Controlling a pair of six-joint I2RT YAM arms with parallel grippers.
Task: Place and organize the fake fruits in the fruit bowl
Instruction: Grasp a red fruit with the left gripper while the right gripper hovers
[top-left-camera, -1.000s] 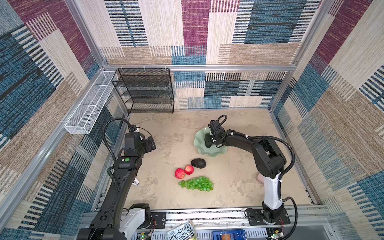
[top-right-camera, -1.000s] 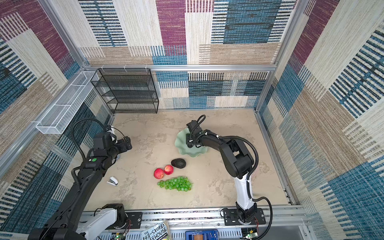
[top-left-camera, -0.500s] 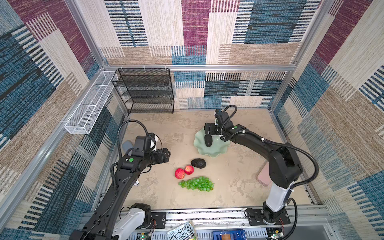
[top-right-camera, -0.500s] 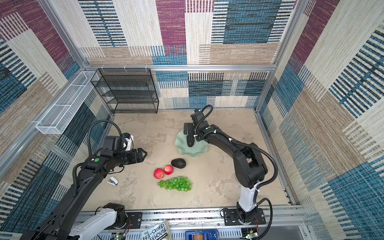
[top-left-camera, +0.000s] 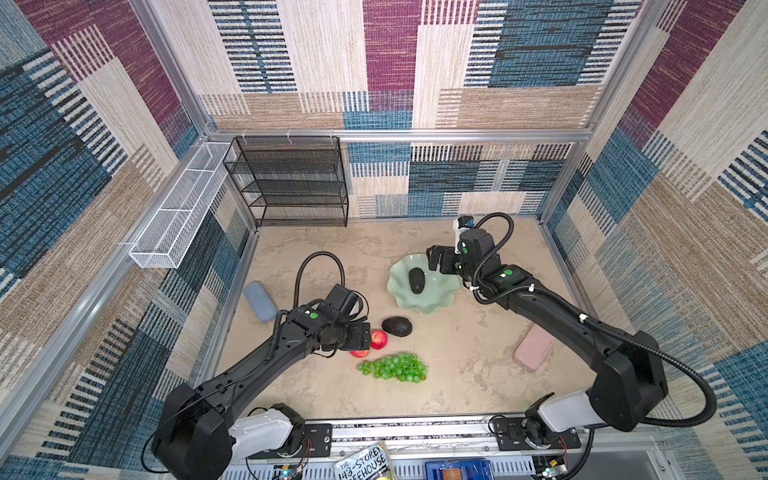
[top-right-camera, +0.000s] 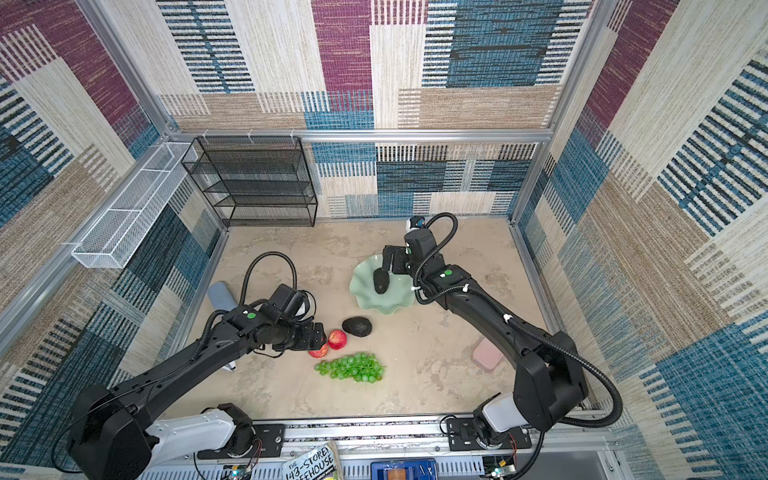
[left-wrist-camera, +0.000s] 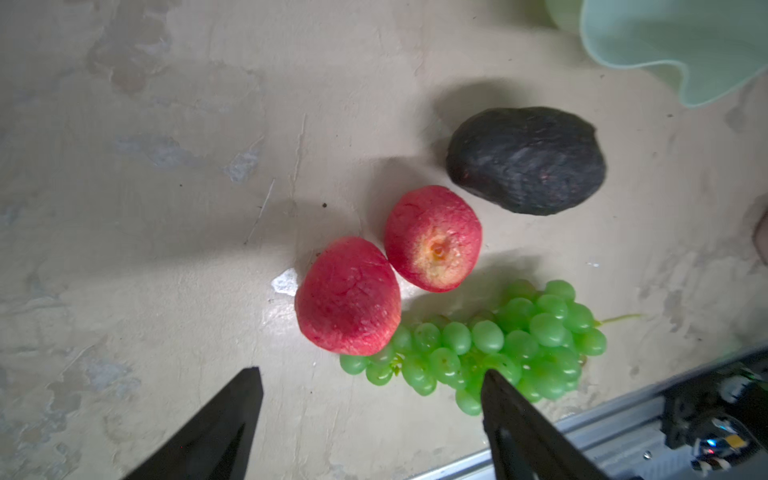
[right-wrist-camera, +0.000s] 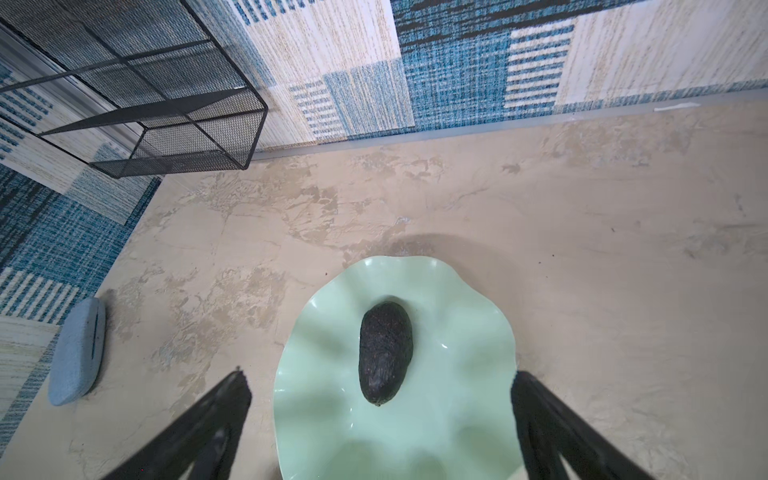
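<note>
grapes (left-wrist-camera: 478, 345): glossy | avocado (left-wrist-camera: 525, 160): matt, rough | bowl (right-wrist-camera: 457, 374): smooth, glossy

Beige tabletop (top-left-camera: 465, 365): bowl (top-left-camera: 440, 300), avocado (top-left-camera: 397, 326), apples (top-left-camera: 378, 339), grapes (top-left-camera: 392, 368), blue case (top-left-camera: 259, 301), pink case (top-left-camera: 534, 348).

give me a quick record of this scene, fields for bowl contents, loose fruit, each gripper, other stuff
bowl: mint-green fruit bowl, wavy rim
in bowl: one avocado
loose fruit: on the table, second avocado, two apples side by side, grapes
left gripper: open, holding nothing, close to the apples
right gripper: open, holding nothing, over the bowl
other: blue-grey case, pink case, both on the table
</note>
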